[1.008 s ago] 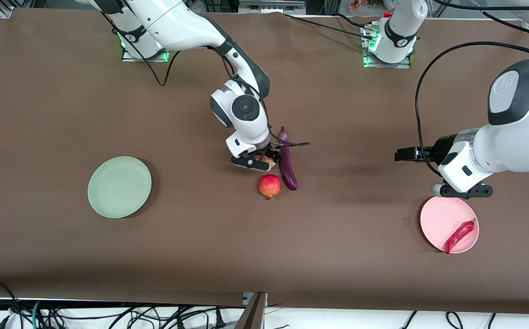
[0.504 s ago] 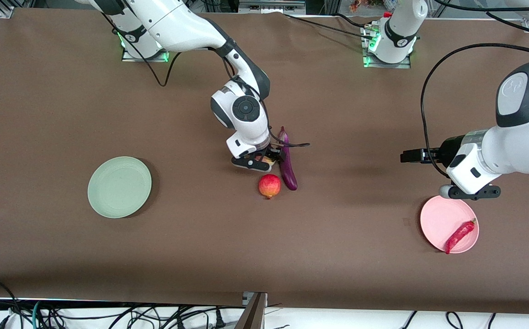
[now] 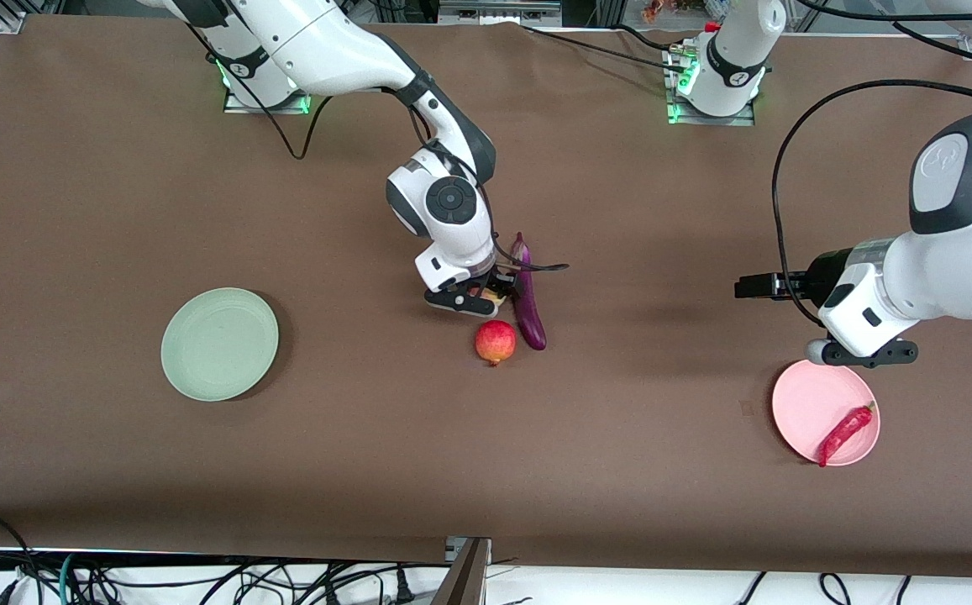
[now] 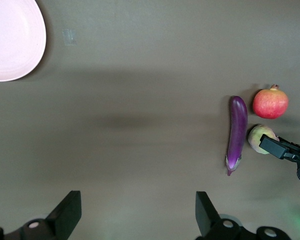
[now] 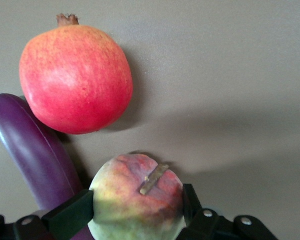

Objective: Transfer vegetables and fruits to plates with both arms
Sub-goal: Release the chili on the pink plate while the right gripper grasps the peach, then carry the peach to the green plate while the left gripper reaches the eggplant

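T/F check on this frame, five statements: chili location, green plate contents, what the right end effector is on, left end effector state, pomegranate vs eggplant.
1. The red chili pepper lies on the pink plate. True.
2. The green plate holds the eggplant. False: nothing lies on it; the eggplant is on the table mid-way between the plates.
3. The right end effector has its fingers on either side of the peach. True.
4. The left end effector carries the chili. False: it is open, holding nothing, above the table near the pink plate.
5. The red-orange fruit lies beside the eggplant's end nearer the front camera. True.
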{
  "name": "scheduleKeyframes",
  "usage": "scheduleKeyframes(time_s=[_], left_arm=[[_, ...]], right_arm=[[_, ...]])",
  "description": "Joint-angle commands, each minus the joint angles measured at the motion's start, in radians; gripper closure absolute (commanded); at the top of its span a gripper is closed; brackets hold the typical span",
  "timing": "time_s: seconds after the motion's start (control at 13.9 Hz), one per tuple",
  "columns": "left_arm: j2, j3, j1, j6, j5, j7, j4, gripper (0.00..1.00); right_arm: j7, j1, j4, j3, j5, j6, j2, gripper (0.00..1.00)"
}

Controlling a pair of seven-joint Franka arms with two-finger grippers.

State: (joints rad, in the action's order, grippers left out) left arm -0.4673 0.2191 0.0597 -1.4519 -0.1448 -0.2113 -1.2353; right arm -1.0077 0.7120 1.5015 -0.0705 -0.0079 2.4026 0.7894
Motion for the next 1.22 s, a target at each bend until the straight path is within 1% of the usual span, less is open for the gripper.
scheduleKeyframes(time_s=[0.0, 0.29, 0.43, 0.58, 0.65, 0.72, 0.79, 0.86, 1.08, 1.15], left_arm=[[0.021, 0.0, -0.003, 0.004, 0.004, -0.008, -0.024, 0.0], [0.016, 0.002, -0.011, -0.004, 0.002, -0.013, -0.024, 0.0], [0.004, 0.002, -0.029, -0.005, 0.002, -0.031, -0.024, 0.0], [0.001, 0.003, -0.038, -0.013, -0.01, -0.045, -0.024, 0.0], [-0.01, 0.005, -0.078, -0.028, -0.013, -0.069, -0.024, 0.0], [-0.042, 0.005, -0.116, -0.059, -0.027, -0.109, -0.026, 0.0], [-0.057, 0.003, -0.161, -0.108, -0.027, -0.153, -0.048, 0.0], [-0.056, 0.003, -0.205, -0.181, -0.027, -0.175, -0.1, 0.0], [-0.048, 0.011, -0.29, -0.408, -0.029, -0.232, -0.281, 0.0], [-0.048, 0.011, -0.329, -0.511, -0.029, -0.281, -0.343, 0.0]], right_arm=[[0.017, -0.006, -0.012, 0.008, 0.006, -0.014, -0.015, 0.4], [0.063, -0.051, -0.012, 0.006, 0.016, -0.143, -0.104, 0.41], [0.104, -0.066, -0.012, 0.006, 0.02, -0.177, -0.131, 0.41], [0.179, -0.118, -0.012, 0.006, 0.02, -0.241, -0.169, 0.41], [0.239, -0.149, -0.012, 0.006, 0.02, -0.284, -0.185, 0.41], [0.32, -0.184, -0.012, 0.008, 0.02, -0.331, -0.202, 0.41], [0.406, -0.222, -0.012, 0.009, 0.02, -0.38, -0.213, 0.41], [0.482, -0.264, -0.012, 0.014, 0.019, -0.416, -0.217, 0.41], [0.741, -0.362, -0.012, 0.076, 0.017, -0.459, -0.228, 0.41], [0.83, -0.384, -0.01, 0.106, 0.017, -0.47, -0.228, 0.41]])
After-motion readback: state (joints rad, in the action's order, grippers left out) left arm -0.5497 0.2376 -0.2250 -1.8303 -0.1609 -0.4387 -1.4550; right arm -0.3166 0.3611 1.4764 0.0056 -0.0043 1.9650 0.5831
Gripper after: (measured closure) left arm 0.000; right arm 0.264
